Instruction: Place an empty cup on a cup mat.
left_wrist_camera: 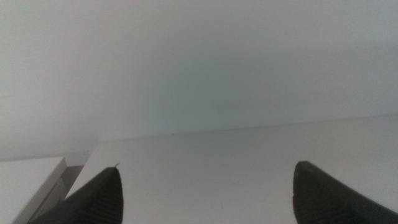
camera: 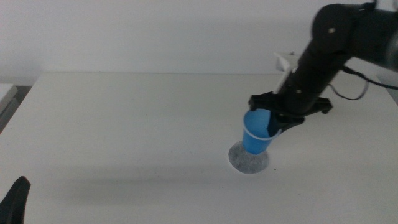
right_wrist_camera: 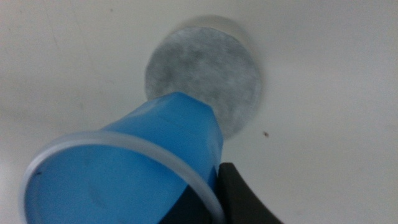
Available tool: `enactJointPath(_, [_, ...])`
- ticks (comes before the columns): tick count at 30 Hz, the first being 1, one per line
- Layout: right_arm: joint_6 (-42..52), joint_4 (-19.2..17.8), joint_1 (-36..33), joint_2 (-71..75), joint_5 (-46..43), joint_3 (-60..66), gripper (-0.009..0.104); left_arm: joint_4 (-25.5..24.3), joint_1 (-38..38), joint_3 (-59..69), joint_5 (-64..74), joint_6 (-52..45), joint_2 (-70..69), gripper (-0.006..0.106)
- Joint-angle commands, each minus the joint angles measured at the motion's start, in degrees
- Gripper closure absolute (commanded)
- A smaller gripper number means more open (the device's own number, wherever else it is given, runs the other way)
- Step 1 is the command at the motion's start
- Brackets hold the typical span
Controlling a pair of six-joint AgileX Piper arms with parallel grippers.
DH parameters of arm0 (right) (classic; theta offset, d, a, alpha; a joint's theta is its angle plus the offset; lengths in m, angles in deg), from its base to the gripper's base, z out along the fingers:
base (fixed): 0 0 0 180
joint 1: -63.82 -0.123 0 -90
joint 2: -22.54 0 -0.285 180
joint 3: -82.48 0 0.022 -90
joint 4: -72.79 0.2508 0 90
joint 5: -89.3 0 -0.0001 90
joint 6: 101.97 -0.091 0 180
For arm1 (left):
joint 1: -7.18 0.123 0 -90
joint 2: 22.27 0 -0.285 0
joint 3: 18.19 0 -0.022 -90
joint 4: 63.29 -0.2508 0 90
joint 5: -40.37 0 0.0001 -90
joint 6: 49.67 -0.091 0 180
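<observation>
The cup (camera: 256, 132) is held by the right gripper (camera: 273, 124) over the right half of the white desk (camera: 124, 124), one dark finger (right_wrist_camera: 239, 196) being pressed against the outside of its wall just under the pale rim. The cup is tilted slightly, mouth up, with its base at the cup mat (camera: 249, 159); whether the base touches the mat cannot be told. In the right wrist view the tapered base (right_wrist_camera: 186, 109) is seen in front of the grey speckled disc (right_wrist_camera: 208, 71). No writing or brand is readable on cup, mat or arm. The left gripper (camera: 15, 199) is parked at the near left corner, its fingers (left_wrist_camera: 93, 199) spread wide with nothing between them.
</observation>
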State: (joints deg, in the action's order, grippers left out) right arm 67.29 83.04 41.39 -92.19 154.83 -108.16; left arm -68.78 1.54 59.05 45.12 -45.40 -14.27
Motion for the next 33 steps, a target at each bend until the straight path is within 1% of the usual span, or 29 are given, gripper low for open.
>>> enactJointPath(1, [-1.00, -1.04, -0.63, -2.79, 1.25, -3.23, 0.097, 0.39, -0.03, -0.02, -0.70, 0.16, -0.21, 0.007])
enactJointPath(5, [-1.47, -1.04, -0.87, -6.49, 2.42, -6.15, 0.097, 0.39, -0.03, -0.02, -0.70, 0.16, -0.21, 0.007])
enactJointPath(12, [-1.11, -1.16, -0.96, -9.82, 1.72, -6.44, 0.097, 0.39, -0.03, -0.02, -0.70, 0.16, -0.21, 0.007])
enactJointPath(21, [-0.84, -3.34, -0.96, -10.19, 0.45, -6.44, 0.096, 0.39, -0.03, -0.02, -0.70, 0.16, -0.21, 0.007])
enactJointPath(24, [-0.84, -2.81, -0.96, -10.19, 0.57, -6.44, 0.096, 0.39, -0.03, -0.02, -0.70, 0.16, -0.21, 0.007])
enactJointPath(26, [-0.84, -2.38, -0.96, -10.19, 0.71, -6.44, 0.089, 0.39, -0.03, -0.02, -0.70, 0.16, -0.21, 0.007])
enactJointPath(31, [-0.84, -2.38, -0.96, -10.19, 0.81, -6.44, 0.078, 0.39, -0.03, -0.02, -0.70, 0.16, -0.21, 0.007])
enactJointPath(33, [-0.84, -2.60, -0.96, -10.19, 0.81, -6.44, 0.071, 0.39, -0.03, -0.02, -0.70, 0.16, -0.21, 0.007])
